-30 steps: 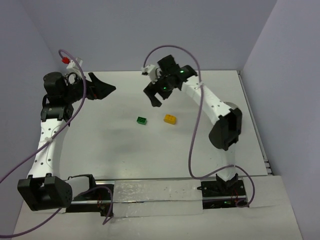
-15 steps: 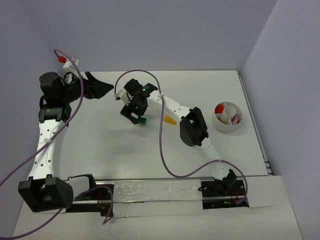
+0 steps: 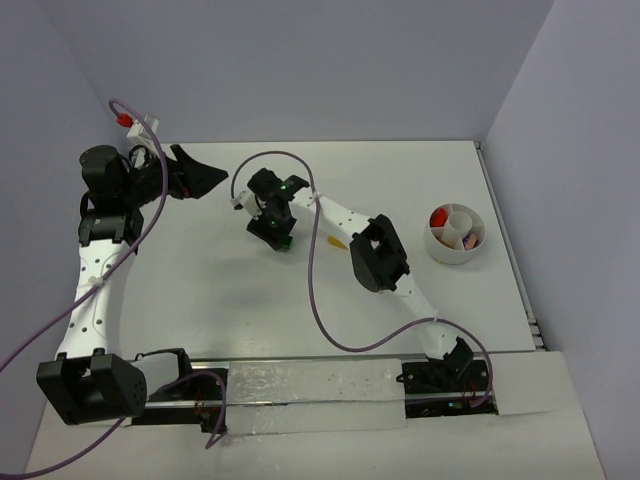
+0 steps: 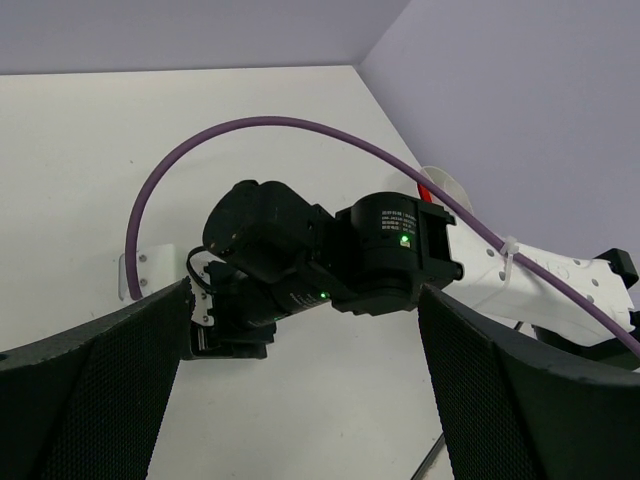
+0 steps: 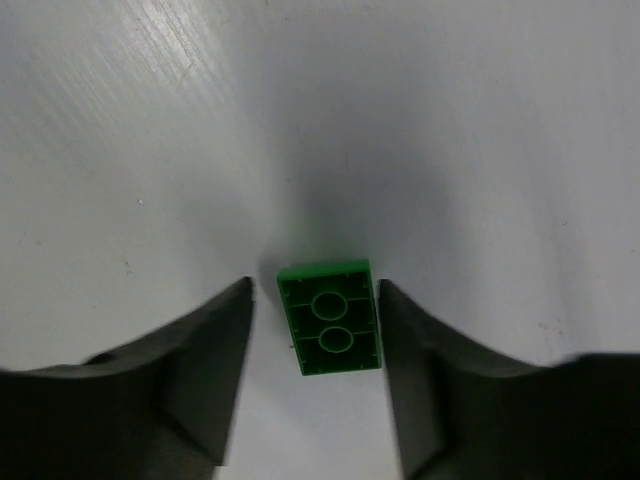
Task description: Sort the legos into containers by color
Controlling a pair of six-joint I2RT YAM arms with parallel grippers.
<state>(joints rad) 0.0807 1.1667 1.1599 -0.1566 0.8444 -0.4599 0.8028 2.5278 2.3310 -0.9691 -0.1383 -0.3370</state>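
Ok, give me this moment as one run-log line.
right jaws: open, straddling green lego, studs-down | left jaws: open, far left | yellow lego: partly under right arm | cup: red lego inside

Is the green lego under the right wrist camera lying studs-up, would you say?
No, the green lego lies with its hollow underside and two round tubes facing up.

Lighting was bright and diffuse. Soft shadow sat just above green brick; table glared up-left of it.
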